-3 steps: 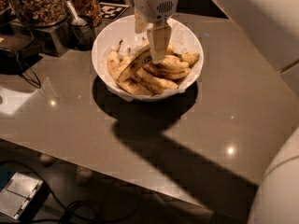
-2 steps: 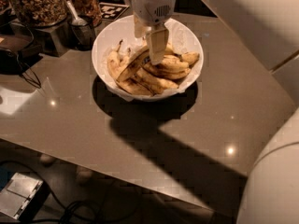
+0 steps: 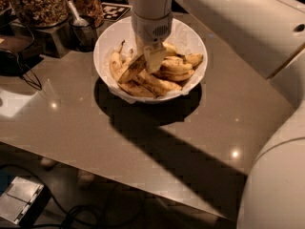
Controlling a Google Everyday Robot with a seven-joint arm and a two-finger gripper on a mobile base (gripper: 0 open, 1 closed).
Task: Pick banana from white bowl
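End effector [image 3: 152, 62] in white bowl [image 3: 191, 32]; tan tabletop [image 3: 66, 120].

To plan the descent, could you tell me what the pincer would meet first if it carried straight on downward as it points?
Likely the bananas heaped in the white bowl, right beneath the pincer; whether it touches them is unclear.

Glossy white bowl [image 3: 189, 36] beneath matt gripper [image 3: 153, 61]

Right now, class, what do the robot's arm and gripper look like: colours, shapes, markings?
The arm is smooth white, with rounded shells and two small dark round holes. The gripper, above the white bowl, has a white cylindrical housing with a dotted grille and a cream tip.
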